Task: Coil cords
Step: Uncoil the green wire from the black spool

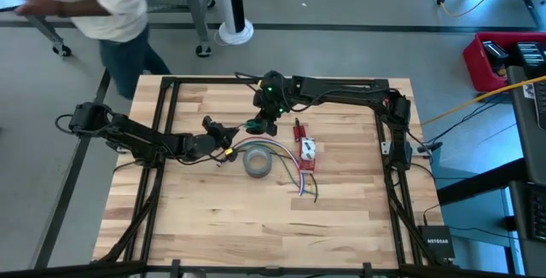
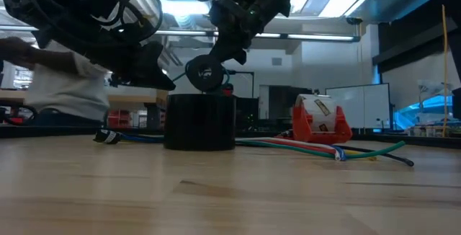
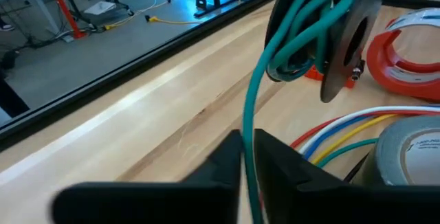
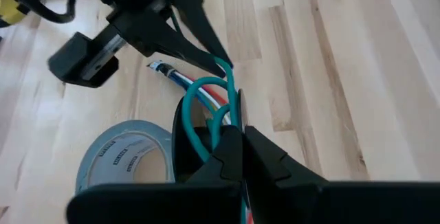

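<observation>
A thin green cord (image 4: 218,107) is held in the air above the middle of the wooden tabletop (image 1: 213,227), stretched between two robot claws. One end is wound in small loops on a black spool held by the right claw (image 4: 242,138), whose dark fingers are pressed together; the loops hang beside that claw, just above a grey tape roll (image 1: 258,160). This grip probably serves as the anchor for the coil, keeping the turns gathered while more cord is fed in.

From the loops a single length of cord runs across to the left claw (image 3: 247,152), whose two fingers are pinched nearly together with the green strand passing between them. Holding the free length taut like this seems meant to let the left arm guide it around for the next turn without tangling.

In the overhead view the two claws sit close together, the left one reaching in from the left side, the right one from the far right corner.

Below them on the tabletop lie several more coloured cords (image 1: 294,171), white, blue, yellow, red and green, running past the grey tape roll and fanning out toward the near side. These are not yet coiled. A red tape dispenser (image 1: 305,152) sits just beside the roll. A person (image 1: 94,5) stands beyond the table's far left corner.
</observation>
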